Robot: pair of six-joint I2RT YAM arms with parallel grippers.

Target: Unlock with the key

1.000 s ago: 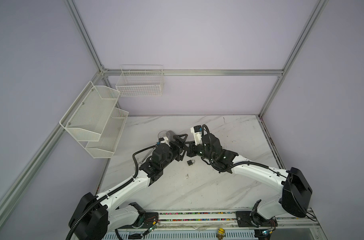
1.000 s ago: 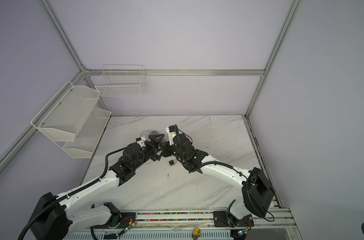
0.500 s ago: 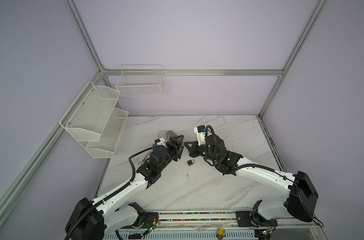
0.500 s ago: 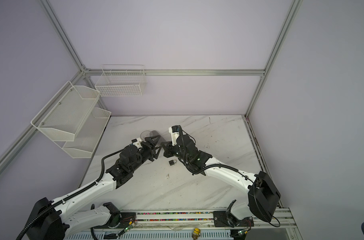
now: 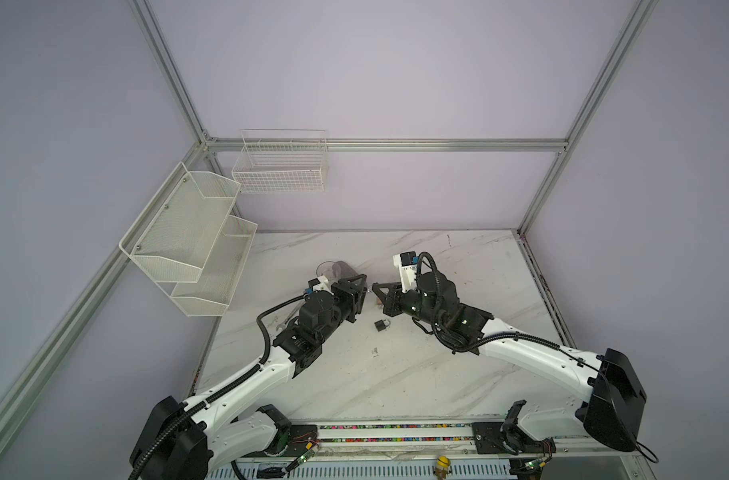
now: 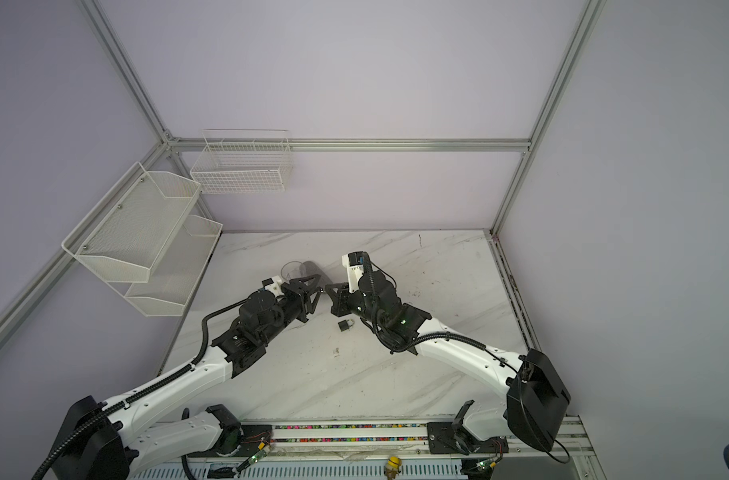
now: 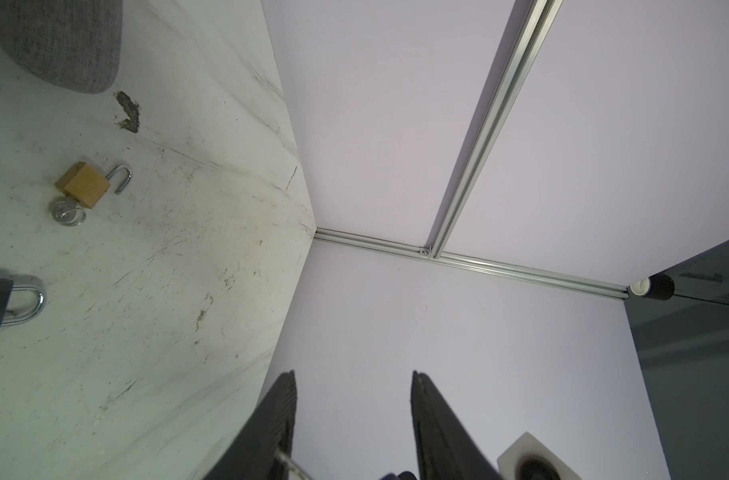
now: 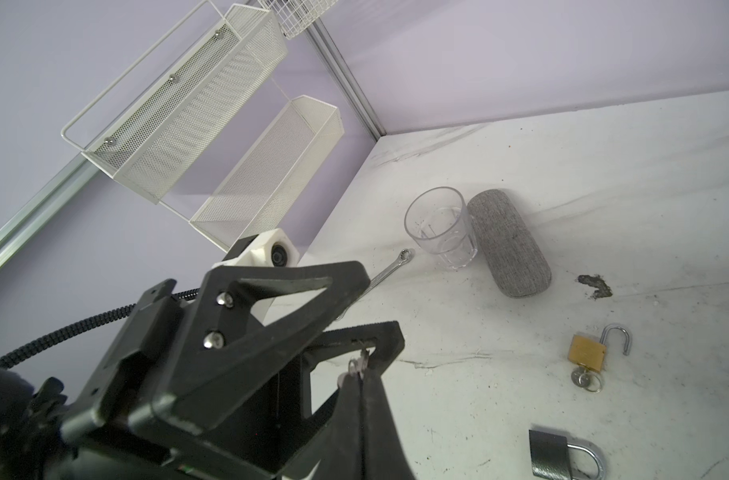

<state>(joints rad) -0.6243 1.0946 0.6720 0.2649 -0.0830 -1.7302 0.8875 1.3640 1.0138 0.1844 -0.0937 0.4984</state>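
Tabletop [image 8: 520, 166] below, key [image 8: 359, 365] in right hand [image 8: 360, 376]

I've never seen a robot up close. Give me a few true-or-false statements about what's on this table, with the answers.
1. The brass padlock has an open shackle. True.
2. The black padlock has an open shackle too. False: it is closed.
3. The clear cup stands upright beside the grey case. True.
4. The wrench lies inside the cup. False: it lies outside, beside it.
5. The right gripper has its jaws spread wide. False: they are shut on what looks like a small key.
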